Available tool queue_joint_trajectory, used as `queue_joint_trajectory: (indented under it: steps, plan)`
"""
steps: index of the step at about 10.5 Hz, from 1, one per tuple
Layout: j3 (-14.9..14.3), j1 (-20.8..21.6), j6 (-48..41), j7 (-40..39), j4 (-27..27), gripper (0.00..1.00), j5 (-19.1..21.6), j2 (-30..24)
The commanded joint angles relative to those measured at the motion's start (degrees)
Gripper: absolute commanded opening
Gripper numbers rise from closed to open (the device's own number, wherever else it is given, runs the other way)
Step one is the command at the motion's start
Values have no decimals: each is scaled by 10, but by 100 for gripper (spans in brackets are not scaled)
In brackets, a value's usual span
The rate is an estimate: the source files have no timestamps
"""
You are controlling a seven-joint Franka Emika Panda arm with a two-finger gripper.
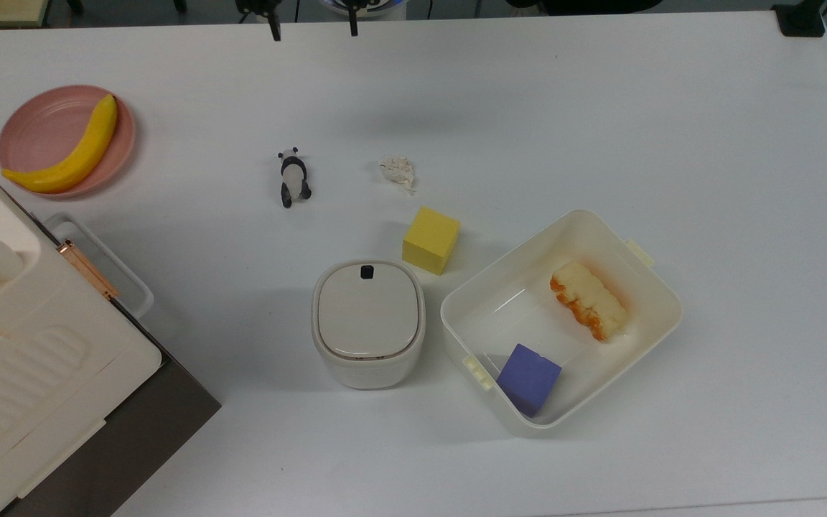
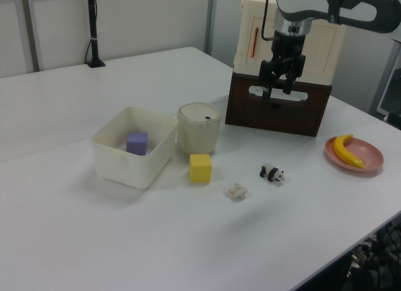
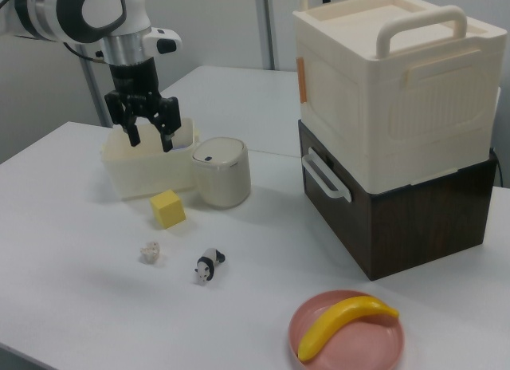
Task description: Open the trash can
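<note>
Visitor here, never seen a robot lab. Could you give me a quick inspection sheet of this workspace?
Surface: white table, bare between items.
Job's things: trash can, lid shut, button untouched.
Clutter: yellow cube, paper wad, panda, banana on plate, tub holding purple cube and cake, stacked boxes.
End effector: open, empty, above the table.
Cables: one at the robot's arm, one along the black pole.
Surroundings: black pole at the table's edge.
</note>
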Motion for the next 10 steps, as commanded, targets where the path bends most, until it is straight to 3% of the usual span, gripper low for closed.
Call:
queue_joint_trajectory:
  steps: [1,5,7,10]
  plan:
    - [-5,9,-17,-25,-3,0,6,-10]
    - [-5,10,-12,-31,-3,0,6,-7]
    - [-5,8,-5,-82,4,0,7,6]
    - [-5,8,48,-125,40,0,10,55]
